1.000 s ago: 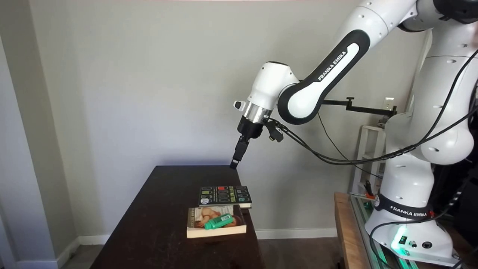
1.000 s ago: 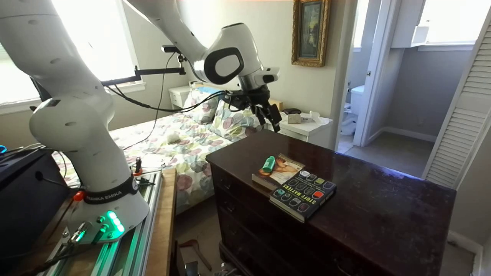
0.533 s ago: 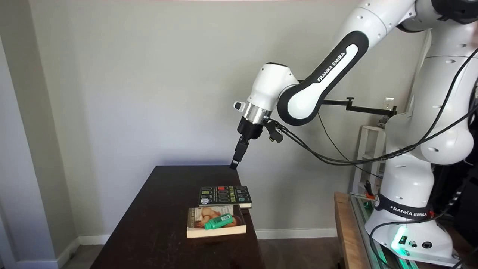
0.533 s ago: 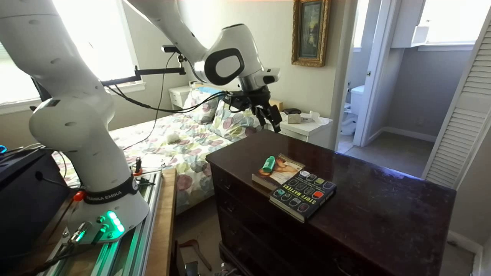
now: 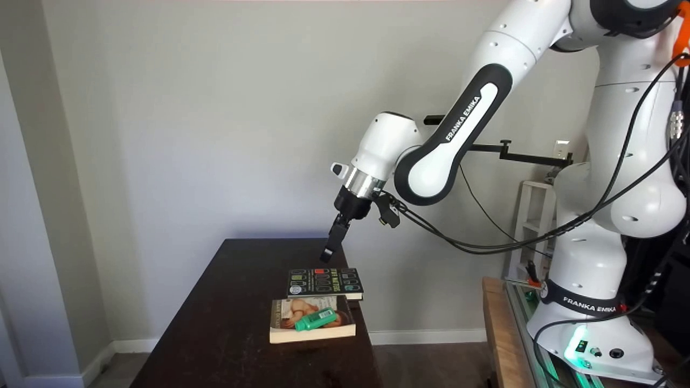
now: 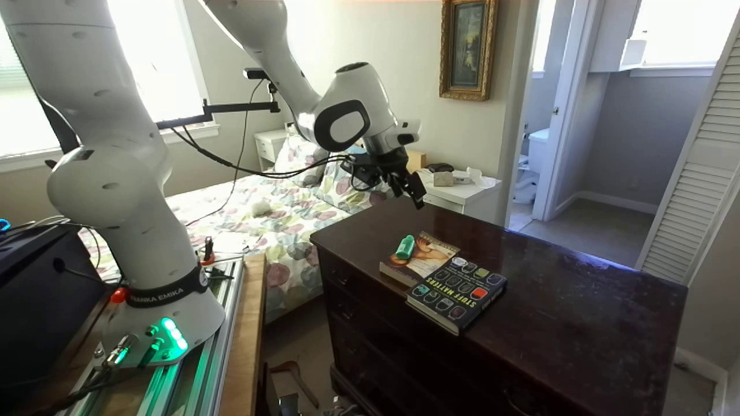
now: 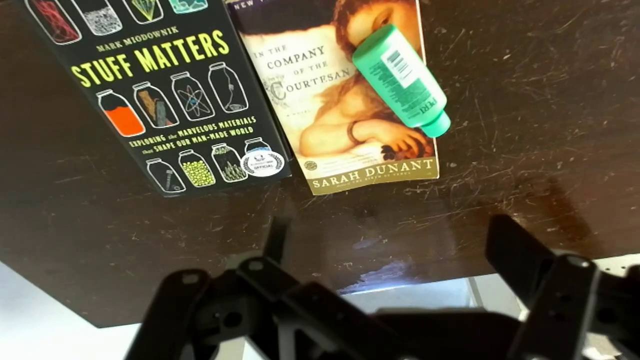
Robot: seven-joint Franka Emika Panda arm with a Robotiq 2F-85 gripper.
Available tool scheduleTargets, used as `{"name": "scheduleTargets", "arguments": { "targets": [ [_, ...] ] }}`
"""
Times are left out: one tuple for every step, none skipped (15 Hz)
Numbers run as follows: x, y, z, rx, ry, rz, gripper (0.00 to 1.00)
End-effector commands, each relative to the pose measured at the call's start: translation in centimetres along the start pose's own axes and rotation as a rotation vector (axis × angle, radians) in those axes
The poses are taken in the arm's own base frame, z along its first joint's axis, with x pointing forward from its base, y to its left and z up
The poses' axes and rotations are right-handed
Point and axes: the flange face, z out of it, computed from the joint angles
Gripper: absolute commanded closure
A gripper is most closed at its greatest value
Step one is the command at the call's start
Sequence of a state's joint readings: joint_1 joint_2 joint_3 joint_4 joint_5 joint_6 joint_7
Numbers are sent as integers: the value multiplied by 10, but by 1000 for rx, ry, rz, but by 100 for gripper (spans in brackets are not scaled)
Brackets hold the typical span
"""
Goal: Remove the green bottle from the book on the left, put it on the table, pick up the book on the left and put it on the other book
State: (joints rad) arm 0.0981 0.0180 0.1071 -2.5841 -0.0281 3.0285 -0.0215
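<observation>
The green bottle (image 7: 401, 82) lies on its side on the paperback book (image 7: 295, 65) with the painted cover. Both also show in both exterior views, bottle (image 5: 315, 319) (image 6: 405, 247) and paperback (image 5: 312, 336) (image 6: 430, 263). The black "Stuff Matters" book (image 7: 165, 100) lies flat beside the paperback, and it shows in both exterior views (image 5: 323, 283) (image 6: 462, 292). My gripper (image 7: 387, 222) is open and empty, its fingers wide apart. In the exterior views the gripper (image 5: 326, 256) (image 6: 410, 199) hangs above the dresser top, apart from the books and the bottle.
The dark dresser top (image 5: 232, 307) bears both books, which lie near its edge on the robot's side. A bed (image 6: 277, 231) and a white nightstand (image 6: 462, 199) stand beyond it. A wall (image 5: 215, 134) rises behind in an exterior view.
The arm has come down and reached a little farther out over the dresser top in the last half second. The gripper stays open. The bottle and both books have not moved.
</observation>
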Motion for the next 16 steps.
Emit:
{"name": "scheduleTargets", "arguments": {
  "targets": [
    [0, -10, 33, 25, -2, -13, 0],
    [-2, -13, 42, 35, -19, -3, 0],
    [-3, -13, 49, 37, -30, 1, 0],
    [-3, -15, 56, 48, -41, 3, 0],
    [-2, -16, 63, 53, -55, 12, 0],
    [-1, -19, 69, 67, -62, 20, 0],
    [2, -18, 76, 69, -63, 33, 0],
    [5, -19, 81, 70, -68, 42, 0],
    [8, -18, 86, 71, -77, 47, 0],
    [9, -14, 89, 58, -94, 43, 0],
    [11, -10, 94, 47, -106, 49, 0],
    [12, -7, 99, 40, -112, 56, 0],
    [13, -6, 105, 40, -121, 67, 0],
    [12, -6, 109, 44, -130, 77, 14],
    [12, -5, 113, 31, -130, 71, 26],
    [12, -5, 117, 23, -124, 71, 34]
  ]
}}
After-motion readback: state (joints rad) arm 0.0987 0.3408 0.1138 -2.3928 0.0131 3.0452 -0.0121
